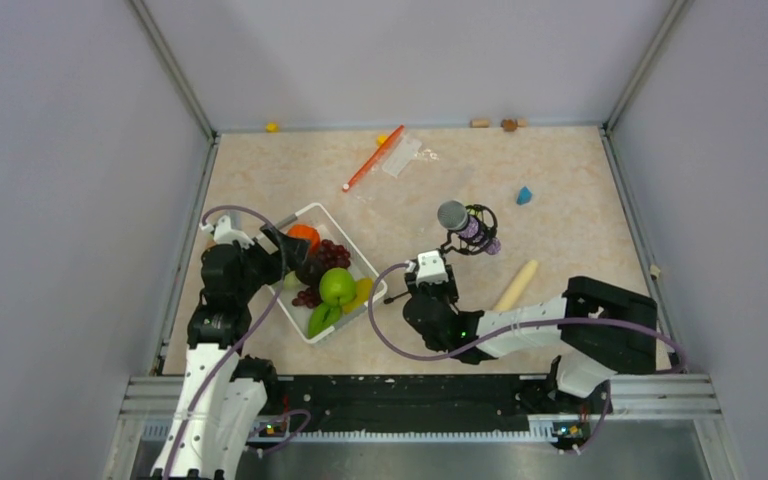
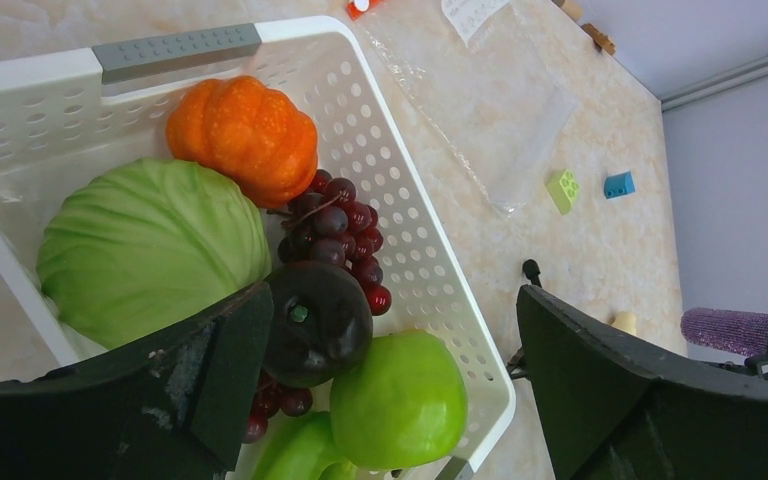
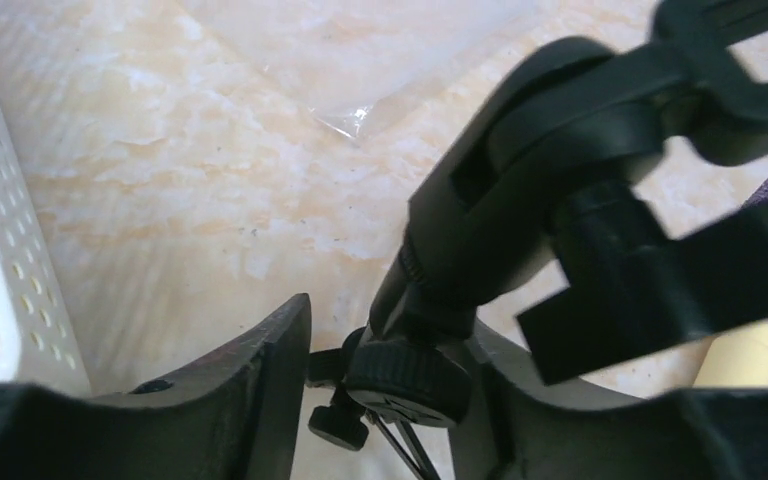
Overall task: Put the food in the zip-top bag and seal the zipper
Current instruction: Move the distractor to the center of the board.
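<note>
The food lies in a white slotted basket [image 2: 380,130]: an orange piece [image 2: 242,135], a pale green cabbage [image 2: 150,250], a dark grape bunch [image 2: 340,225], a dark purple fruit [image 2: 315,320] and a green apple [image 2: 400,400]. My left gripper [image 2: 390,370] is open above it, one finger beside the purple fruit, the other outside the basket's rim. The clear zip-top bag [image 1: 405,170] lies flat farther back, its red-orange zipper [image 1: 372,158] at its far left. My right gripper [image 3: 390,330] is closed round the hub of a black microphone stand [image 3: 560,170], right of the basket.
The purple microphone [image 1: 472,230] sits in its stand between the basket [image 1: 300,215] and a beige rod [image 1: 515,285]. A blue block [image 1: 525,195] lies at the right. Small yellow pieces [image 1: 272,127] and wooden bits [image 1: 480,123] lie along the back wall.
</note>
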Controlling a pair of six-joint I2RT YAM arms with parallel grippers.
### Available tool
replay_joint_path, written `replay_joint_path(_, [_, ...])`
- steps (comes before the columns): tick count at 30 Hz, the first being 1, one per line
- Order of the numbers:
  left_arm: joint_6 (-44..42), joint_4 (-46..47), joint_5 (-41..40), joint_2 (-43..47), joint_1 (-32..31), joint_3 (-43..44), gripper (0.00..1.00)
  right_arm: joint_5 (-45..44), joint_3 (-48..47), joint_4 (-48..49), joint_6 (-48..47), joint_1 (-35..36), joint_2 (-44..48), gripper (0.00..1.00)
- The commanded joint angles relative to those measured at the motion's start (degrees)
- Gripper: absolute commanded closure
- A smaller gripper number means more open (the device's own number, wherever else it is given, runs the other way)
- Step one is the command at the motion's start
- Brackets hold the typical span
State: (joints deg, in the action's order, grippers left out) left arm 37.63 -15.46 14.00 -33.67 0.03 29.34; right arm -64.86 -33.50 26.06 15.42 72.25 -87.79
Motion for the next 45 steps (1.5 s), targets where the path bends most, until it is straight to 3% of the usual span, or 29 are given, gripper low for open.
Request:
replay_joint_path(1, [0.2, 2.1, -0.2, -0.6, 0.2, 0.1, 0.03, -3.7, -1.4, 12.5, -6.9, -0.2, -4.3, 0.55])
replay_joint_path(7, [0.1, 2.1, -0.2, -0.4, 0.2, 0.0, 0.03, -1.0, -1.5, 15.5, -7.6, -3.2, -7.3, 0.75])
replay_joint_path(15, [-0.3, 1.9, -1.6, -0.7, 0.1, 0.0, 0.03, 2.6, 0.8, 25.1, -12.6, -10.4, -10.1, 0.86])
replay_joint_path(31, [-1.8, 1.7, -4.0, -3.0, 0.1, 0.6, 0.03, 10.0, 3.7, 41.4, -19.6, -29.5, -12.5, 0.87])
replay_joint_path(36, [-2.4, 2.0, -3.9, -4.5, 0.1, 1.1, 0.03, 10.5, -0.3, 29.7, -16.9, -34.6, -12.1, 0.88])
replay_joint_path(40, [-2.7, 2.4, -3.7, -5.1, 0.2, 1.1, 0.03, 14.4, -0.3, 21.9, -8.1, -39.1, -8.8, 0.87])
replay_joint_path(45, [-2.9, 2.3, -4.0, -4.8, 0.2, 1.1, 0.03, 16.3, 2.6, 22.7, -3.9, -41.5, -7.1, 0.84])
